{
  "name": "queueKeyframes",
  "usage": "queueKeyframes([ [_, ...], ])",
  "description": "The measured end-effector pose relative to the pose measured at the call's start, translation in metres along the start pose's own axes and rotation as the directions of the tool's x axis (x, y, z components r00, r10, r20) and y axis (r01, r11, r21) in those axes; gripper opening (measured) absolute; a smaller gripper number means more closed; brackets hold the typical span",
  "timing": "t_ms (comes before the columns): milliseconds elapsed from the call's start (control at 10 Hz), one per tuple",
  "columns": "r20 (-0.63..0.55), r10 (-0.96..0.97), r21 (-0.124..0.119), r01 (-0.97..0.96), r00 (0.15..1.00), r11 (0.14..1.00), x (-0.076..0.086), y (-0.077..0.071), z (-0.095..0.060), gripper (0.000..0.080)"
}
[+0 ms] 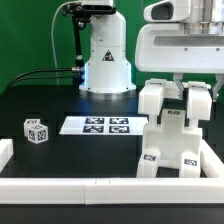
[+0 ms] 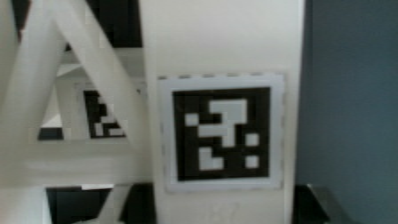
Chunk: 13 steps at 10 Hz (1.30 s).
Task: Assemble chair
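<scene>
I have the chunky white plastic chair (image 1: 172,140), its tagged panels and bars part-joined, standing upright near the front edge of the black bench (image 1: 70,155), toward the exterior view's right. My white two-finger gripper (image 1: 180,88) hangs right at the chair's top. Its fingers most likely clamp a part. A tagged white panel (image 2: 217,130) fills the wrist view. I judge any press should go slow and straight, so the assembly does not tip.
</scene>
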<state>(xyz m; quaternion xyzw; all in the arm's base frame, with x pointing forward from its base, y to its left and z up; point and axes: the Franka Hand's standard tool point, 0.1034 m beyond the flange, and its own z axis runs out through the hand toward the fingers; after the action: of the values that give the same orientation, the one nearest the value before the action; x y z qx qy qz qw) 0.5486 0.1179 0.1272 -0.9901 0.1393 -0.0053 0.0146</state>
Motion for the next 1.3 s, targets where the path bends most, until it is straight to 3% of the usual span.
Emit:
queueKeyframes([
  [300,0.026,0.016,0.020,-0.017,1.000,1.000,-0.015,0.002,-0.006,0.0284],
  [500,0.021,0.013,0.014,-0.013,1.000,1.000,-0.025,0.006,0.002,0.0284],
  [1300,-0.010,0.026,-0.020,-0.026,1.000,0.999,-0.006,0.006,0.029,0.0284],
])
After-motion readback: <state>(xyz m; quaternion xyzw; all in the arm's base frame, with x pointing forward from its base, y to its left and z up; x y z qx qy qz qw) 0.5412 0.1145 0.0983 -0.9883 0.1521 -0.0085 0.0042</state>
